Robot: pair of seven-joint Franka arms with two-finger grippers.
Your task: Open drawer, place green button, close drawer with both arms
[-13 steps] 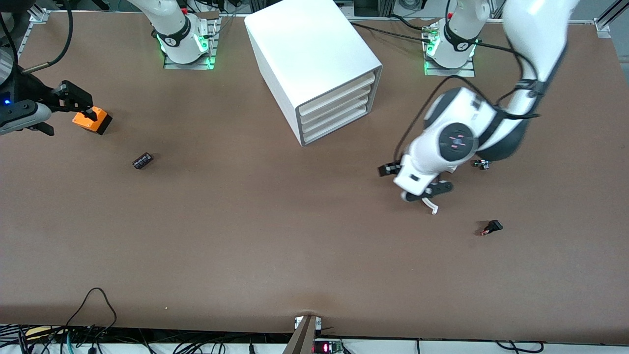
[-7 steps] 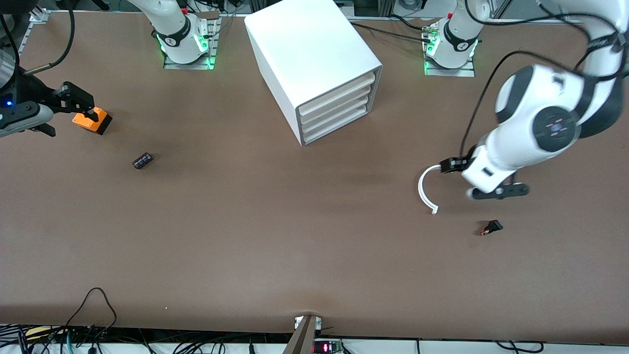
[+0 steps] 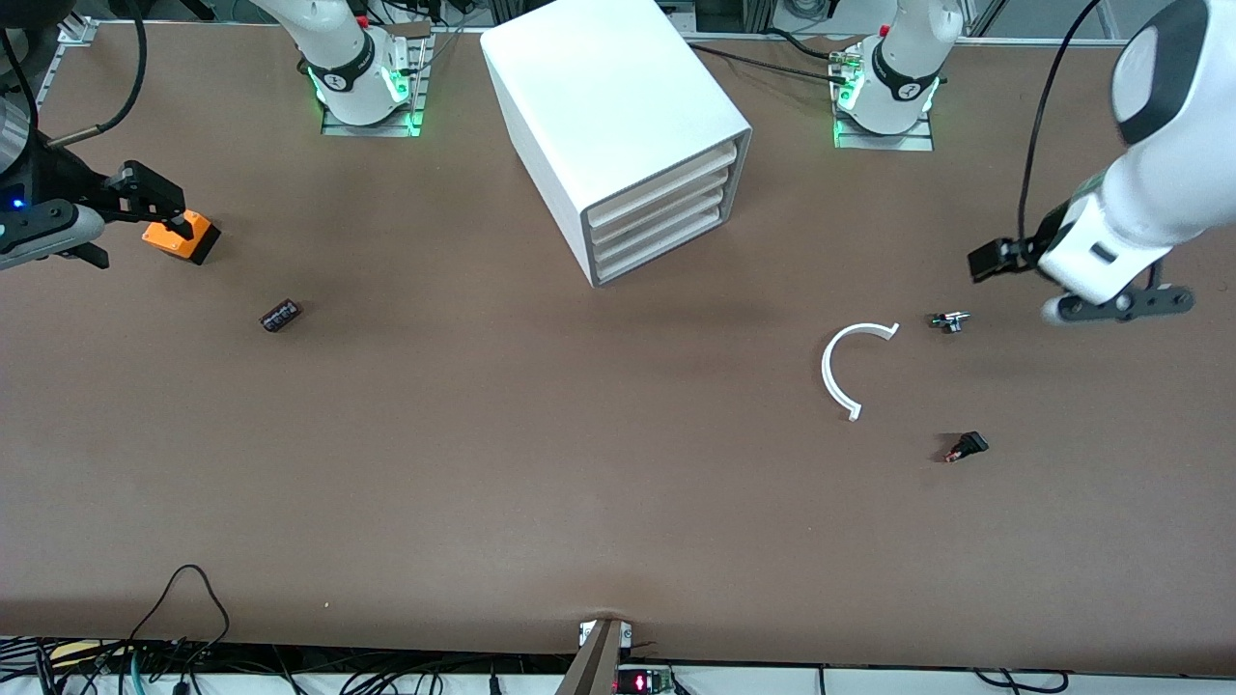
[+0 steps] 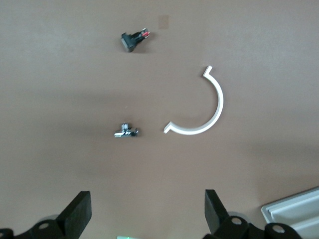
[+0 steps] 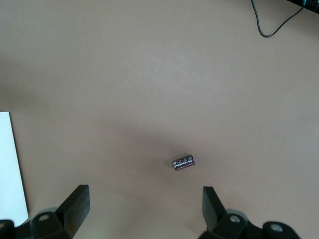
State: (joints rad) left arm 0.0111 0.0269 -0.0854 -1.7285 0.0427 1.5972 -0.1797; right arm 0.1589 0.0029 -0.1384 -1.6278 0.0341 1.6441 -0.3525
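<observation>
The white cabinet [image 3: 618,125] stands between the two bases. Its stacked tray drawers are all shut, the lowest drawer [image 3: 659,253] included. The tiny button [image 3: 949,321] lies on the table toward the left arm's end; it also shows in the left wrist view [image 4: 126,132]. My left gripper [image 3: 1120,306] hangs open and empty in the air [image 4: 148,219], over the table beside the button, toward the left arm's end. My right gripper [image 3: 153,198] waits open and empty [image 5: 144,216] at the right arm's end, over the table.
A white curved strip [image 3: 838,372] lies beside the button [image 4: 207,117]. A black switch with an orange tip [image 3: 967,447] lies nearer the front camera [image 4: 133,39]. A dark stubby cylinder [image 3: 280,316] lies near the right gripper [image 5: 183,163].
The left arm has swung away from over the white curved strip toward its own end of the table, uncovering the strip and the button. The right arm has not moved.
</observation>
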